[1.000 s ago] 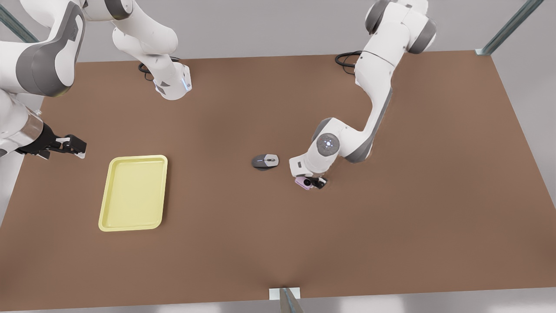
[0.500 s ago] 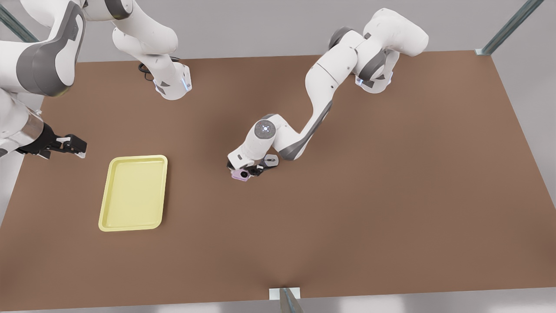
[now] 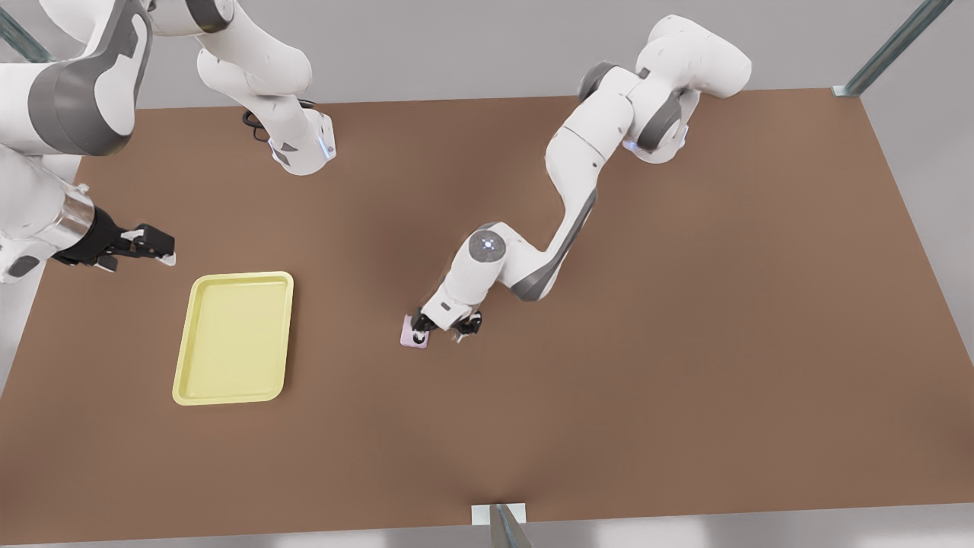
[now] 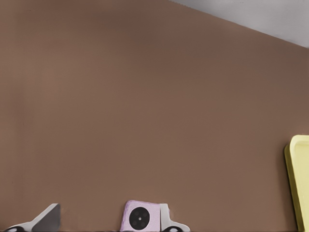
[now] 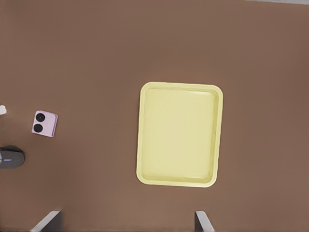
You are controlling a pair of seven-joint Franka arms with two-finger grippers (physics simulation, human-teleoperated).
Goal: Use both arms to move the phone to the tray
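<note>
A: On the table (image 3: 609,380), between the two arms, the phone (image 3: 415,336) is seen lying flat, well apart from the tray (image 3: 233,338). Is it gripped?

B: It seems not. The left gripper (image 3: 445,327) is held low over it with fingers spread, one just beside it. The right gripper (image 3: 152,247) is held spread too, hovering near the tray.

A: So a hand-over is judged underway?

B: Yes. Next, a reach by the right arm is called for, and the mouse (image 5: 9,157) must be avoided.
</note>
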